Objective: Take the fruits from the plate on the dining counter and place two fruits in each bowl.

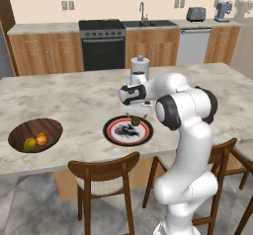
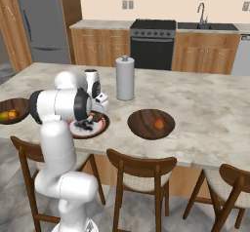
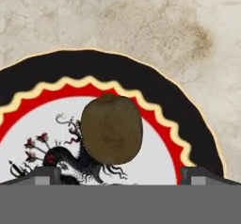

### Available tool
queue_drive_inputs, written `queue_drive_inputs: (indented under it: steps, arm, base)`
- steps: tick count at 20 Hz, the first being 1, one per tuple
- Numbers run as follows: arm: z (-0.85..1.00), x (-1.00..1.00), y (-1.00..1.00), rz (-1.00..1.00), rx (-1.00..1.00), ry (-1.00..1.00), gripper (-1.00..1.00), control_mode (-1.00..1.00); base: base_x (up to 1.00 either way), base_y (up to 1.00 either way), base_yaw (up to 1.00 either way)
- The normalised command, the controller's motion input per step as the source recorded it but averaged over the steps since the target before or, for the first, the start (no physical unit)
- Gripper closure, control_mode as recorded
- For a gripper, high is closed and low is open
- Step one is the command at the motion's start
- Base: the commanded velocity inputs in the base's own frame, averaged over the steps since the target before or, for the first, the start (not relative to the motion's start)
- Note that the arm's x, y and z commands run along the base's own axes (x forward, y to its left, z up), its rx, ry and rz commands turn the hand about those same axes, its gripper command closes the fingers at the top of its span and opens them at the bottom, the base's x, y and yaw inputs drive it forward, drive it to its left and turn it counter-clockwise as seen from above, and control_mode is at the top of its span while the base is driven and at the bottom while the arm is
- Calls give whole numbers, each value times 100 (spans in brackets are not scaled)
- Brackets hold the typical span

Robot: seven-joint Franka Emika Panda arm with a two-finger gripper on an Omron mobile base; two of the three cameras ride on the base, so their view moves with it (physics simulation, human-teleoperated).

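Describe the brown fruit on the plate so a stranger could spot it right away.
On the big beige marble dining counter sits a round white plate with a red and black rim, under the open gripper. The small brown oval fruit is alone on it; the other fruits lie in wooden bowls.

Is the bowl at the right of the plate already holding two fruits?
No, in the right base view that bowl holds a single red fruit, while the brown fruit lies on the plate.
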Motion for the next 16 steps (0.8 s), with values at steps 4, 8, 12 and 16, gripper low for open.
queue_drive_inputs:
  steps: [4, 8, 12, 16]
  arm:
    - [-27, 30, 0, 0, 0, 7, -100, -100]
    - [-21, 21, 0, 0, 0, 4, -100, -100]
    - [-14, 0, 0, 0, 0, 1, -100, -100]
    - [-14, 0, 0, 0, 0, 0, -100, -100]
  base:
    - [0, 0, 0]
    - [0, 0, 0]
    - [0, 0, 0]
    - [0, 0, 0]
